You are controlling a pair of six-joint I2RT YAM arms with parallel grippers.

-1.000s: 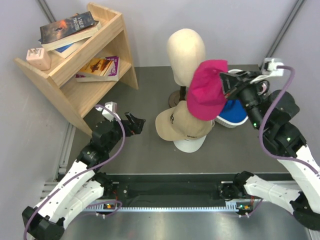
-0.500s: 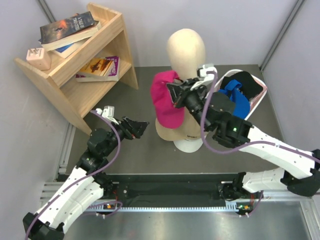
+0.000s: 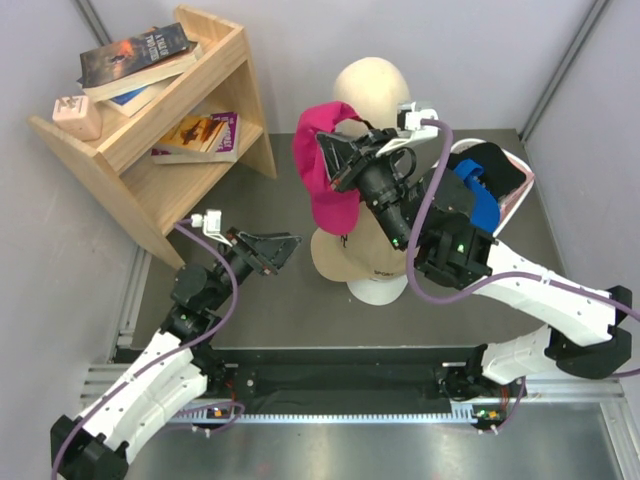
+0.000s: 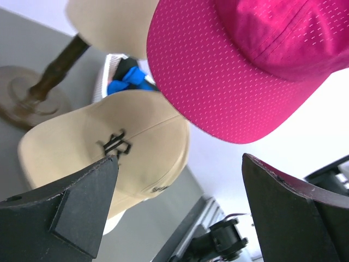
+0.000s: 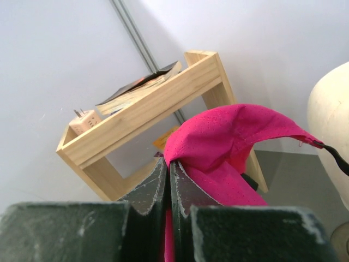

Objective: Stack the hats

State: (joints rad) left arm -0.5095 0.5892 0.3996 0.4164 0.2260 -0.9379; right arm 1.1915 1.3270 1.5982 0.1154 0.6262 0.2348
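My right gripper [image 3: 331, 165] is shut on the fabric of a magenta cap [image 3: 322, 180], which hangs in the air left of the mannequin head and over the left side of a tan cap [image 3: 362, 255]. The right wrist view shows the fingers [image 5: 185, 183] pinching a fold of the magenta cap [image 5: 234, 139]. Under the tan cap lies a white cap [image 3: 378, 291]. A blue hat [image 3: 472, 197] and a black hat [image 3: 497, 165] lie in the basket. My left gripper [image 3: 288, 250] is open, empty, left of the tan cap [image 4: 109, 153] and below the magenta brim [image 4: 234, 76].
A cream mannequin head [image 3: 372, 92] on a stand is behind the stack. The white basket [image 3: 527, 180] is at the back right. A wooden shelf [image 3: 150, 150] with books fills the back left corner. Walls close in on both sides.
The right arm has swung the magenta cap left from near the basket, across the mannequin head, to above the tan cap's left side. The left gripper has edged right toward the stack.
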